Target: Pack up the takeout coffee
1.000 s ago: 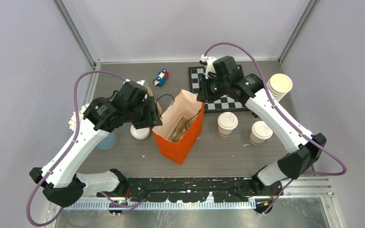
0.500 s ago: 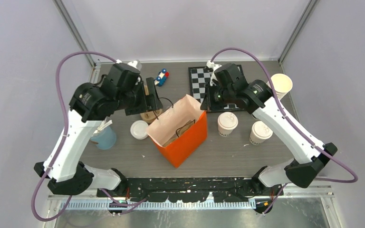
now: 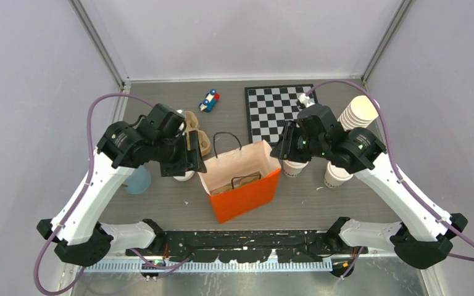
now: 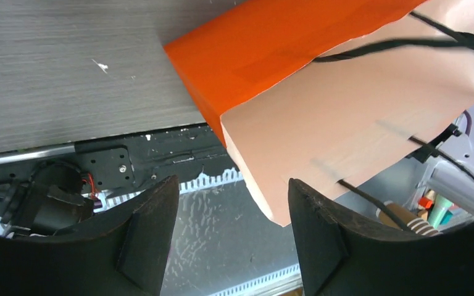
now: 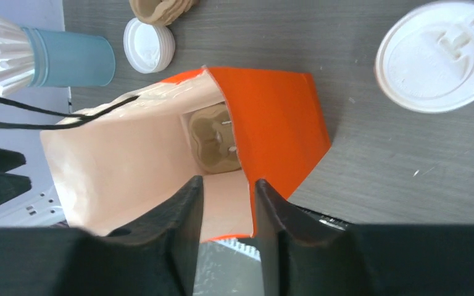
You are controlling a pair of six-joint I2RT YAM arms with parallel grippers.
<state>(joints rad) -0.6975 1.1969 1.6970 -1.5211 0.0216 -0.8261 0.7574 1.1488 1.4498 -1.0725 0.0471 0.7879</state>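
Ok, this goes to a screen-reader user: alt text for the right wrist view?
An open orange paper bag stands on a table, a brown cardboard tray at its bottom, seen over the parted fingers of the right pincer. A lidded white cup sits upper right; a loose white lid and a blue cup upper left.

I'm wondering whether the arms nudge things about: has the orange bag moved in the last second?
Yes. The orange bag has turned and slid away from the chessboard, toward the near edge of the table.
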